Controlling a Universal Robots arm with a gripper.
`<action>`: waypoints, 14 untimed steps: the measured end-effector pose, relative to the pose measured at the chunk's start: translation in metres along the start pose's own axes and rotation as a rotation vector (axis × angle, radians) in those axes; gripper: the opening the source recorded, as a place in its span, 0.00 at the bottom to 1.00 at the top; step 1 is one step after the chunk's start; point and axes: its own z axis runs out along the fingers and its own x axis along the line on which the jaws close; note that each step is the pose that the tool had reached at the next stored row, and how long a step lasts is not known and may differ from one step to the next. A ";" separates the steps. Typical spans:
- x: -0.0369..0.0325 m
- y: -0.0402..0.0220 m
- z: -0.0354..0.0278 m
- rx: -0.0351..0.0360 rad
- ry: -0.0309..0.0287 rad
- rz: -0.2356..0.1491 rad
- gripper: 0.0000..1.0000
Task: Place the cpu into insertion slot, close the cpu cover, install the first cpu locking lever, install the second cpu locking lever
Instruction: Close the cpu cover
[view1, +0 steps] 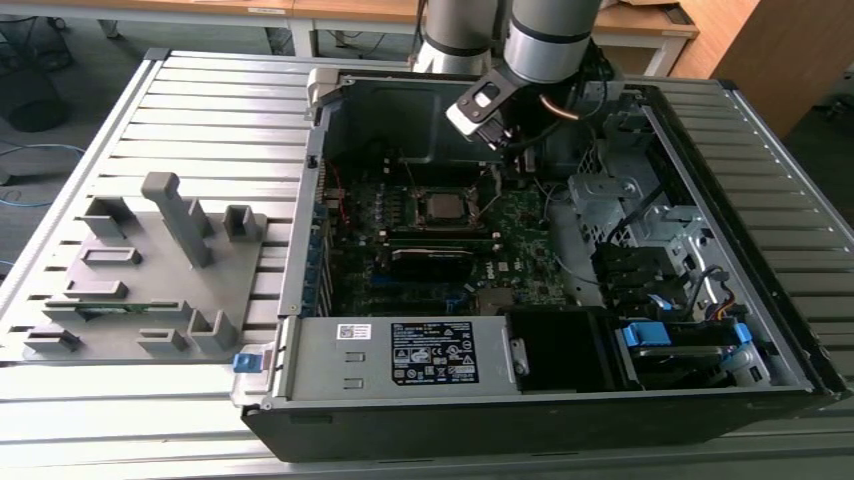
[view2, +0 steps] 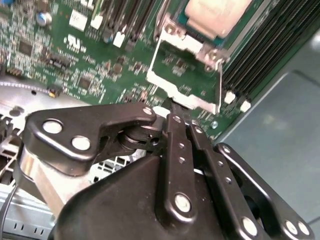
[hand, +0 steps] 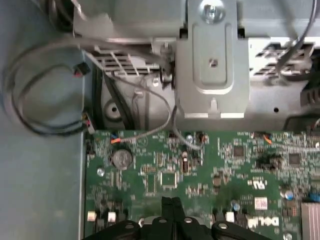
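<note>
Silvery metal is what the hand (view2: 172, 109) meets. Its two black fingers (view2: 179, 145) are pressed together with only a seam between them, and their tips sit against the free edge of the cpu cover (view2: 161, 80); whether a sliver of that edge is nipped between them I cannot tell.

The relation that matters runs along one line in the second wrist view: fingertips, then the cover's free edge, then its window, then its hinge side, then the cpu (view2: 217, 15). The fingers' long axis points straight down that line; the cover's free edge lies across it. The cover is swung open and away from the chip, so bare green board shows through its square window; it is a thin, bright frame, and its hinge side carries small screws.

The cpu shows a pale, dull-grey metal top, flat and square. It looks seated level in the insertion slot (view1: 414, 208), so I judge the placing done and the cover not yet shut.

In the exterior view the hand (view1: 507, 160) hangs inside the open computer case (view1: 314, 200) on the slatted grey bench (view1: 200, 110); the slot with its chip (view1: 441, 207) lies between seven and eight o'clock from the hand, near it. In the first wrist view the closed fingertips (hand: 170, 202) hover over green board.
</note>
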 end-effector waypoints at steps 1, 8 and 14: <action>-0.0001 -0.0035 -0.0001 -0.0028 0.0001 0.000 0.11; -0.0003 -0.0232 -0.0009 -0.0162 0.0006 0.000 0.11; -0.0007 -0.0405 -0.0017 -0.0236 0.0006 -0.001 0.11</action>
